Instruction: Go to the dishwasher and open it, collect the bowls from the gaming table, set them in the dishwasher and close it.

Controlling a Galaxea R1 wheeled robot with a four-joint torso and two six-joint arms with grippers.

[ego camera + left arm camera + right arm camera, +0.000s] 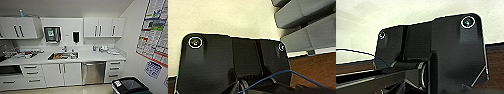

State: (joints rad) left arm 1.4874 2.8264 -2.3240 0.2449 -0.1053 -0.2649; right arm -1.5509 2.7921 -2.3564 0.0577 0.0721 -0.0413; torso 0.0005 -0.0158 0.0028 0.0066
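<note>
One dark bin [130, 86] with a black liner sits nearest you at the lower right of the head view, close to the right-hand wall and its coloured posters [155, 32]; beyond it, pale flooring [75, 90] runs along the foot of the kitchen units; the brushed stainless-steel dishwasher [93, 73] with its horizontal bar handle stands right of centre in the lower half of the frame, its door shut, between a pair of white cabinet doors [62, 74] on its left and a stack of white drawers [114, 71] on its right; above it you have the white worktop [100, 55], with a steel sink [63, 55] and tap left of the dishwasher and small clutter towards both ends; farther back, on the wall, a dark paper-towel dispenser [52, 34] and a black soap dispenser [75, 37] hang between rows of white upper cabinets [103, 27]. In both wrist views the robot's own dark plate faces you over pale floor and brown wood; you cannot tell how far either gripper is parted, nor whether it holds anything.
</note>
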